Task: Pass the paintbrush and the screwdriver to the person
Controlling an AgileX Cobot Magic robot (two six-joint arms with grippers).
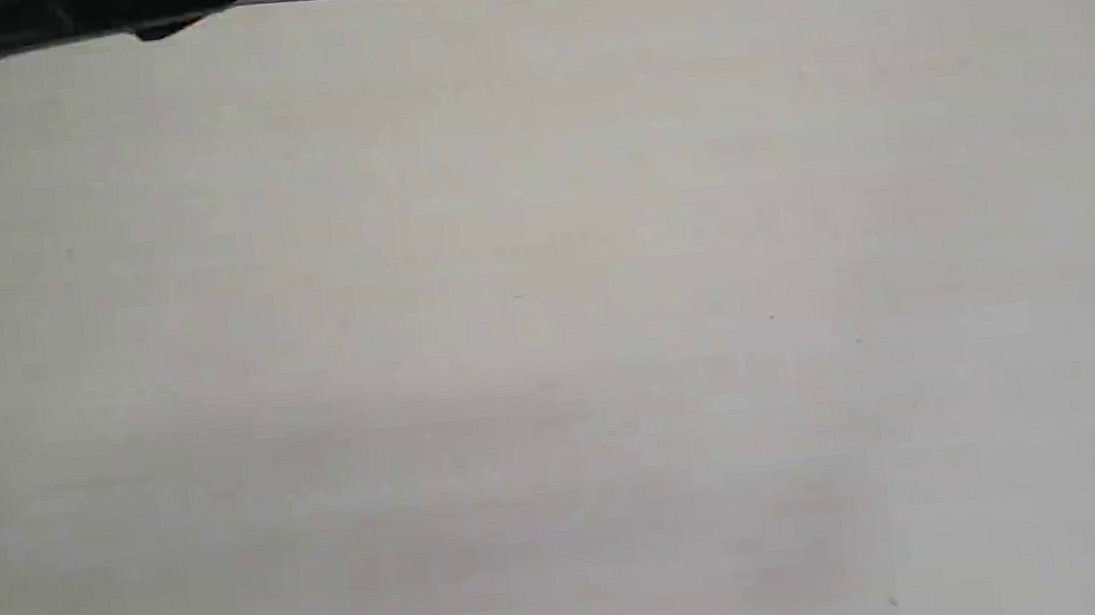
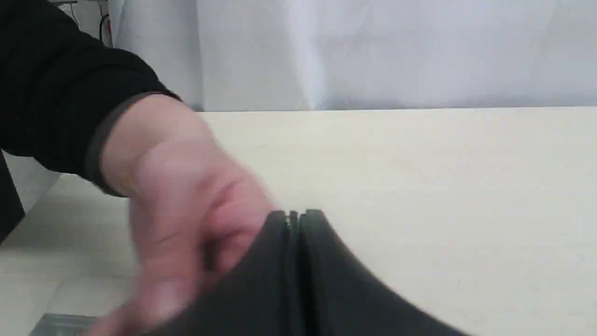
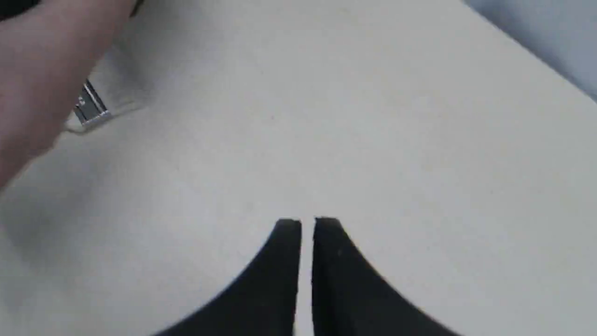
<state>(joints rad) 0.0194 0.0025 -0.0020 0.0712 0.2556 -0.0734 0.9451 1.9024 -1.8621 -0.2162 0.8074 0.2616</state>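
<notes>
Paintbrush (image 3: 92,106) reaches me only through the two wrist views, and only in part. I make out its silver ferrule with pale bristles spreading from it, right against the person's hand (image 3: 37,79). That hand covers the handle, so I cannot see the grip itself, nor tell whether the paintbrush touches the counter (image 1: 551,347). It sits well apart from the right claw (image 3: 308,223), whose two black fingers stand almost together, with just a thin sliver of counter showing between them and nothing caught there. In the left wrist view the left claw (image 2: 294,215) has its fingers pressed flat against each other, and I see nothing gripped between them. The person's hand (image 2: 186,200) hangs just beside that claw, blurred, fingers pointing down toward the counter, with a black sleeve (image 2: 56,84) ending at the wrist. Close by the fingertips a dull grey strip (image 2: 60,322) of the paintbrush shows. Behind the counter's far edge hangs a pale curtain (image 2: 373,51). From the exterior view I get the pale counter and, at its far left corner, a dark smeared shape (image 1: 78,21); I cannot tell whether that is sleeve or arm.
</notes>
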